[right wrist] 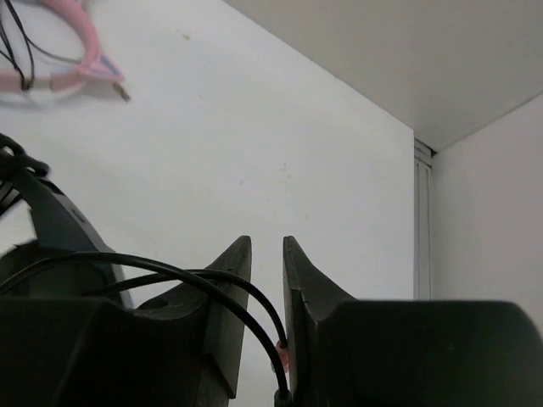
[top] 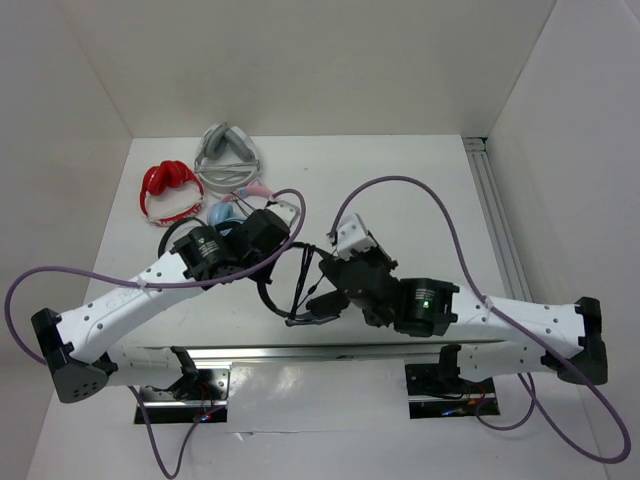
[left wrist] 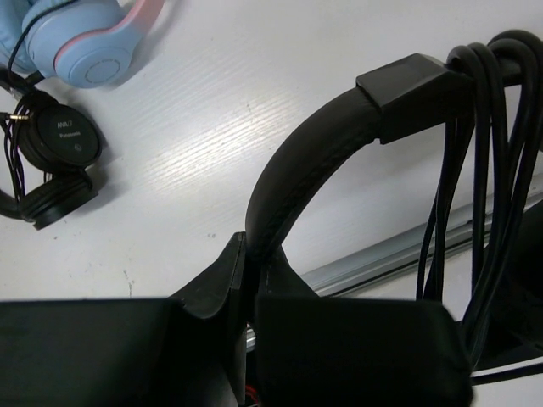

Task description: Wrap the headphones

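Note:
The large black headphones (left wrist: 297,161) hang between my two grippers above the table. My left gripper (left wrist: 253,246) is shut on the wide band near one end. Several turns of the thin black cable (left wrist: 484,127) are looped over the band beside its slider block. In the top view the left gripper (top: 275,245) and the right gripper (top: 318,305) sit close together over the table's middle. My right gripper (right wrist: 267,246) is opening around the cable's end (right wrist: 284,356), low between the fingers, with two strands (right wrist: 170,275) arching off to the left. An ear cup shows below the right gripper.
Red (top: 168,190), grey (top: 228,155) and pink-and-blue (top: 228,210) headphones lie at the back left. A smaller black pair (left wrist: 55,161) lies beside the pink-and-blue pair (left wrist: 93,38). A metal rail (top: 320,352) runs along the near edge, another (top: 495,220) along the right side.

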Robot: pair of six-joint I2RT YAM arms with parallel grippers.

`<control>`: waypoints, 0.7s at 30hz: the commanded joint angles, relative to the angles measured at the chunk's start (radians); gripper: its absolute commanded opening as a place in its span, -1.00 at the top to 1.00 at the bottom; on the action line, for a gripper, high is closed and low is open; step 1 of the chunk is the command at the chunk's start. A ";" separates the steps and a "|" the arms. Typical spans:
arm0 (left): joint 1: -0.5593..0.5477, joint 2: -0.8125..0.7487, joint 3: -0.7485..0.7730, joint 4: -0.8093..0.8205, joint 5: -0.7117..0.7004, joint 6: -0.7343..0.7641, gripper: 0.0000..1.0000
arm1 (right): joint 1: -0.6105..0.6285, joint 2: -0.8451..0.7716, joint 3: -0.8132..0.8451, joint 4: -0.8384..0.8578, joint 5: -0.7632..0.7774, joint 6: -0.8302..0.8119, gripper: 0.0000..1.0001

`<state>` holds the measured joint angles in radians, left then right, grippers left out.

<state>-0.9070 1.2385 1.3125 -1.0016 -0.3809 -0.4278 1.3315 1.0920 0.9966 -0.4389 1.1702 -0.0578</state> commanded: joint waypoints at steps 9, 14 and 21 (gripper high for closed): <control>-0.004 -0.022 0.025 0.008 0.017 0.031 1.00 | -0.230 0.065 0.129 0.292 -0.430 -0.257 0.10; -0.004 -0.043 0.051 -0.002 0.028 0.031 1.00 | -0.368 0.074 0.083 0.327 -0.731 -0.257 0.10; -0.004 -0.076 0.085 -0.025 0.028 0.031 1.00 | -0.525 0.084 0.022 0.416 -0.981 -0.212 0.12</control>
<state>-0.9066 1.2068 1.3392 -1.0214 -0.3763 -0.4141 0.8368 1.1790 1.0340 -0.1307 0.3363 -0.2913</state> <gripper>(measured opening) 0.121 0.442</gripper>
